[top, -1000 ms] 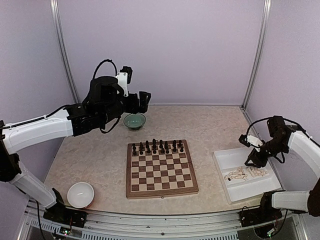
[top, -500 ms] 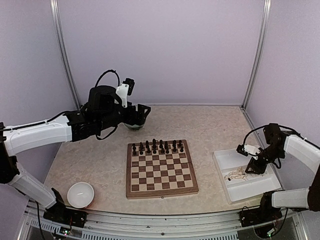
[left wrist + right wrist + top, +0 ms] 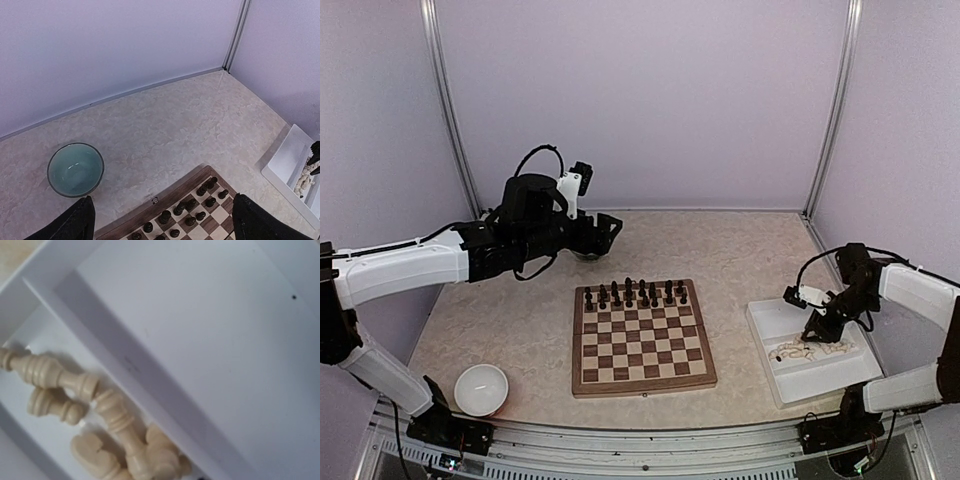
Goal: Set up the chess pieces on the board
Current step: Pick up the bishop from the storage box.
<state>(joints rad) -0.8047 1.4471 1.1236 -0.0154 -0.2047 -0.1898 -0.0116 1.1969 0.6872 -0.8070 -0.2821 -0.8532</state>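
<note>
Left claw hangs high over the far surface, fingers spread wide, with the teal bowl and the far edge of the board below. Right claw sits low in the white tray, just above the cream chess pieces heaped on their sides; it is partly open, though I cannot tell whether it is moving. Dark chessmen fill the board's two far rows.

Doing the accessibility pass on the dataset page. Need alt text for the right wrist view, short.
Close-up from above of several cream chess pieces lying on their sides in a heap at the lower left of a white plastic tray. A low white ridge runs diagonally beside them, with flat white surface beyond it.
</note>
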